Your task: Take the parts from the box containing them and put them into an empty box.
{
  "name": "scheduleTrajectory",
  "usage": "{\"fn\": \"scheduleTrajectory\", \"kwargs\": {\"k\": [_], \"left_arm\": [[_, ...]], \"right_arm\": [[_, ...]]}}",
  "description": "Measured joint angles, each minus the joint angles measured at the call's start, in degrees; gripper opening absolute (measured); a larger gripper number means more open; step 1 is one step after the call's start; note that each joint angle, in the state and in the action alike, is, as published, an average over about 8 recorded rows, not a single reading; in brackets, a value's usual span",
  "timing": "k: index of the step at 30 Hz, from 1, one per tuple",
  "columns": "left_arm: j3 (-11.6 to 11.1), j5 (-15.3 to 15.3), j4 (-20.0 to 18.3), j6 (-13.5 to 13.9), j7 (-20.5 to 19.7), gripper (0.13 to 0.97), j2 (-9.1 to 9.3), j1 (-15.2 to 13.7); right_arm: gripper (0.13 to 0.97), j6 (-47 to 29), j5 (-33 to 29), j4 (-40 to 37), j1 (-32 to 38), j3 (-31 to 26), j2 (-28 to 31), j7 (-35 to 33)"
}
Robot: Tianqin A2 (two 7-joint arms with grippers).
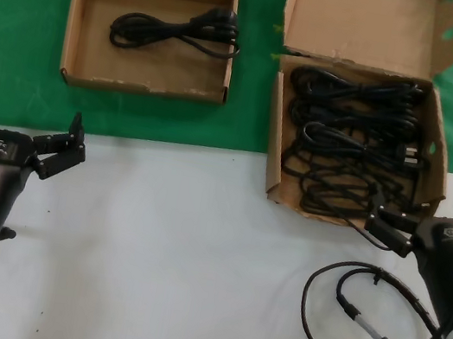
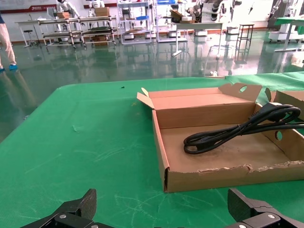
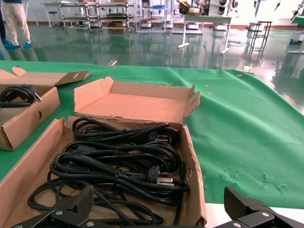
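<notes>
Head view: my right claw [image 1: 432,225] spread apart at the full box [image 1: 274,156] of cords [image 1: 349,147]; left claw [image 1: 22,133] apart, idle; one cord [image 1: 177,29] in shallow box [image 1: 74,28].

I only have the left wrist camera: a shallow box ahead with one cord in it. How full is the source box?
Observer: The deep box holds several coiled power cords, spread across its floor.
Operator: Where is the right gripper?
Observer: The right gripper hovers at that box's near rim, jaws open, holding nothing.
Operator: Anything loose on the table?
Observer: A thin looped cable with a metal connector lies on the white table beside the right arm.
</notes>
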Motion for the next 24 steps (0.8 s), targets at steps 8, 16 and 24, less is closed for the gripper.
{"fn": "scheduleTrajectory", "kwargs": {"k": [8,16,24], "left_arm": [[0.0,0.0,0.0,0.0,0.0,0.966,0.0,0.0],[0.0,0.0,0.0,0.0,0.0,0.966,0.0,0.0],[0.0,0.0,0.0,0.0,0.0,0.966,0.0,0.0]], "right_arm": [[0.966,0.0,0.0,0.0,0.0,0.0,0.0,0.0],[0.966,0.0,0.0,0.0,0.0,0.0,0.0,0.0],[0.966,0.0,0.0,0.0,0.0,0.0,0.0,0.0]]}}
